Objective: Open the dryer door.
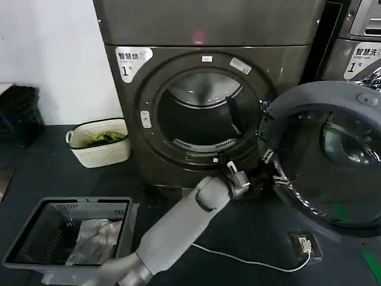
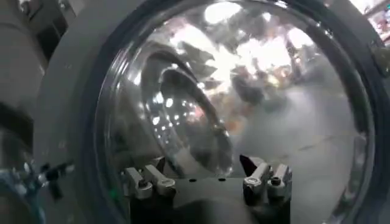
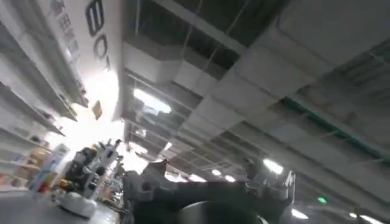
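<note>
The dark grey dryer (image 1: 178, 65) stands ahead with its round drum opening (image 1: 199, 113) uncovered. Its door (image 1: 333, 149) hangs swung out to the right, glass bowl facing me. My left arm reaches up from the lower left, and the left gripper (image 1: 271, 167) sits at the door's inner edge next to the hinge side. In the left wrist view the door glass (image 2: 244, 91) lies just beyond the left gripper (image 2: 207, 179), whose fingers (image 2: 143, 182) are spread apart, open, with nothing between them. The right gripper (image 3: 210, 182) points up at a ceiling, open and empty.
A white basket (image 1: 100, 143) with green cloth stands left of the dryer. A grey basket (image 1: 71, 232) with pale cloth is at the lower left. A second machine (image 1: 357, 47) stands behind the open door. A white cable and small box (image 1: 303, 244) lie on the floor.
</note>
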Controlling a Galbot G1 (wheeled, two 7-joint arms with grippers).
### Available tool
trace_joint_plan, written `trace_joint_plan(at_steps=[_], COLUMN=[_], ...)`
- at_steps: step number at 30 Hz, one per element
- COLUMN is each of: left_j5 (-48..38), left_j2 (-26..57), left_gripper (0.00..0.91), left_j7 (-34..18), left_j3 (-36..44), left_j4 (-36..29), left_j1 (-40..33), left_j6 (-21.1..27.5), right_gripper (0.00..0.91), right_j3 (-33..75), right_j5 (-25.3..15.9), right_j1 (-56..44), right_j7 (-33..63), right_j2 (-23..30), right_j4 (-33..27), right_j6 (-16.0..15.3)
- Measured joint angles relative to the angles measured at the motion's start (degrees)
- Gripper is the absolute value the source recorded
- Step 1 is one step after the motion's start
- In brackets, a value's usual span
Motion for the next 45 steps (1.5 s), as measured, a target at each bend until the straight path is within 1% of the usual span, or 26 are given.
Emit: trace_joint_plan(at_steps=[6,11,14,19,21,27,32,35,40,45], left_j5=[0.13,0.04,0.41,-0.25,-0.57,-0.97,-0.80,-0.25,2.02,9.45], left_j2=[0.00,0.00,0.01,0.02,1.59,14.30,25.96,33.20,45.29,56.73], left_gripper=[0.907,0.907,0.907,0.907,0.907,0.907,0.907,0.907,0.907,0.907], left_j7=[0.20,0.71,1.16,1.15,1.10,1.55,3.54,4.39,6.40,6.38], left_j3=[0.05,-0.18,-0.20,-0.24,-0.47,-2.55,-5.87,-9.03,-15.53,-22.89], left_j4=[-1.27,-4.40,-8.26,-16.86,-20.54,-29.75,-37.43,-40.77,-44.27,-44.21], left_j1=[0.97,2.97,5.37,9.01,10.11,13.42,17.12,19.76,24.71,30.82], left_j6=[1.38,3.83,4.85,5.73,5.71,5.07,1.67,-0.59,-4.95,-11.48], right_gripper=[0.907,0.907,0.907,0.907,0.907,0.907,0.907,0.907,0.907,0.907], right_j3=[0.28,0.47,0.58,0.01,-0.33,-0.91,-1.23,-1.92,-3.29,-4.53], right_j5=[0.39,1.65,1.97,3.39,3.57,3.49,3.42,3.29,3.12,3.74], right_j1=[0.07,0.03,0.02,-0.16,0.00,0.42,0.94,1.29,2.05,2.45], right_j7=[-0.38,-1.16,-1.44,-4.00,-4.28,-4.15,-4.03,-4.16,-4.37,-4.59], right_j2=[-0.04,-0.57,-0.96,-0.99,-0.99,-1.23,-1.39,-1.08,-0.73,-0.42], right_j4=[-0.64,-1.32,-1.56,-1.46,-1.51,-1.36,-1.69,-1.35,-1.30,-1.18], right_j6=[0.04,0.37,0.38,0.68,0.56,0.62,1.00,1.18,1.30,1.86])
